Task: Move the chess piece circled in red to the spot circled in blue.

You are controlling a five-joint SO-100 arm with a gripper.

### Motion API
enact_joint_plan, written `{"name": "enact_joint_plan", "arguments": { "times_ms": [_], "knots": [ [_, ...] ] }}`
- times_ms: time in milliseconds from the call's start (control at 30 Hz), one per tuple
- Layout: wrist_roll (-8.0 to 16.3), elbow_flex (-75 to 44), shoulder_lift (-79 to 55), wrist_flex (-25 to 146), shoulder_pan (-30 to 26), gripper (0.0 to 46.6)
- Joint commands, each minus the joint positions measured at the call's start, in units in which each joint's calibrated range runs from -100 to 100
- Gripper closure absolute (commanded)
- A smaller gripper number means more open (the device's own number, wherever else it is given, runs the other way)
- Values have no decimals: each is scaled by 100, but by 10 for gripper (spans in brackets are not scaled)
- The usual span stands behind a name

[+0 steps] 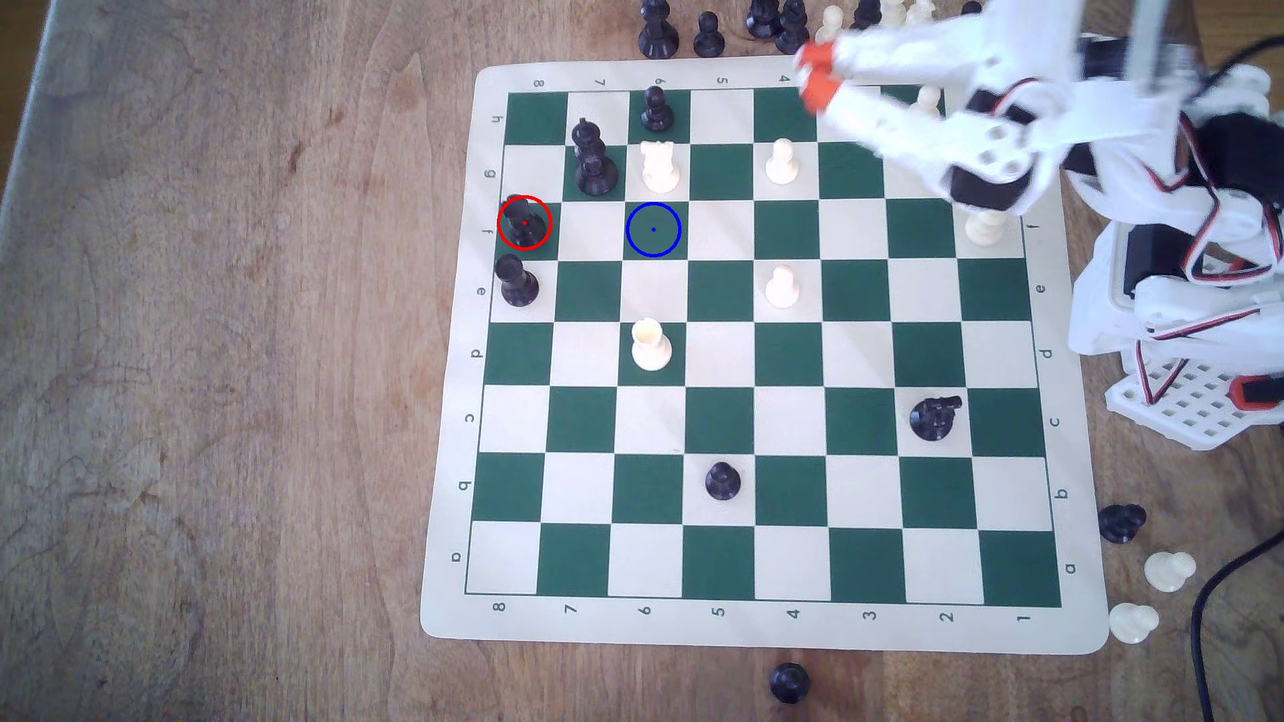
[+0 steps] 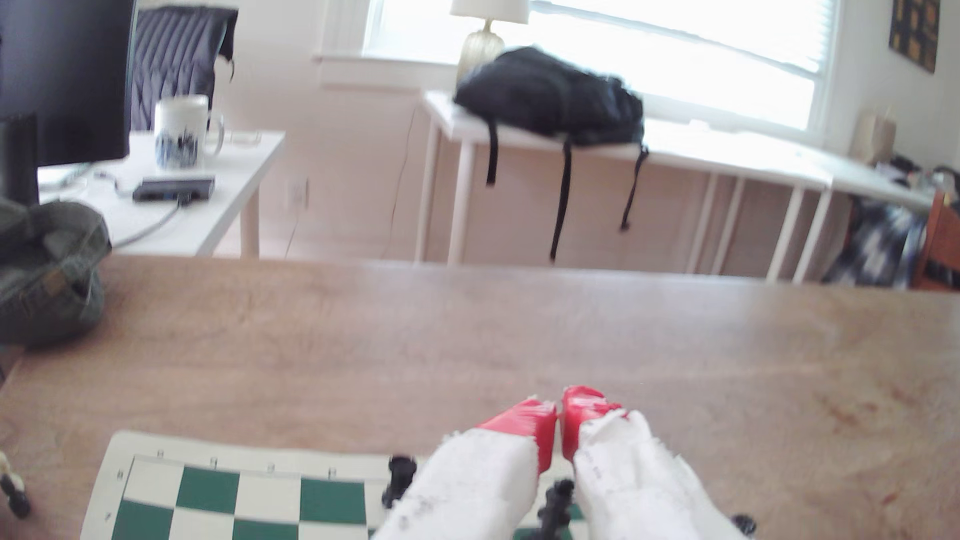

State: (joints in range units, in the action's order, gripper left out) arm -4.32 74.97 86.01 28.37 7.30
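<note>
The chess piece (image 1: pixel 523 221), a short black rook, stands inside the red ring on a dark green square at the board's edge on the exterior view's left. The spot (image 1: pixel 653 230) is the blue-ringed green square two squares to its right in the same row, with nothing on it. My gripper (image 1: pixel 814 73) hovers blurred over the board's far right corner area, far from both. In the wrist view my gripper (image 2: pixel 560 423) has its red fingertips (image 2: pixel 530 423) almost touching with nothing between them. Dark pieces (image 2: pixel 399 480) show partly behind the fingers; I cannot tell which they are.
A second black rook (image 1: pixel 517 281) stands just below the ringed one. A tall black crowned piece (image 1: pixel 594 163), a black pawn (image 1: pixel 656 111) and a white rook (image 1: pixel 659 166) stand near the spot. A black piece (image 1: pixel 934 416) stands farther off. Spare pieces (image 1: pixel 709 31) line the far edge.
</note>
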Motion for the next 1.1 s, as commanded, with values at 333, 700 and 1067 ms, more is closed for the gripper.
{"name": "enact_joint_plan", "arguments": {
  "times_ms": [333, 700, 1067],
  "knots": [
    [606, -3616, -3745, 1430, -578, 464],
    [801, -5865, -6691, 2356, -452, 462],
    [913, -8630, -8779, 2888, -226, 451]
  ]
}}
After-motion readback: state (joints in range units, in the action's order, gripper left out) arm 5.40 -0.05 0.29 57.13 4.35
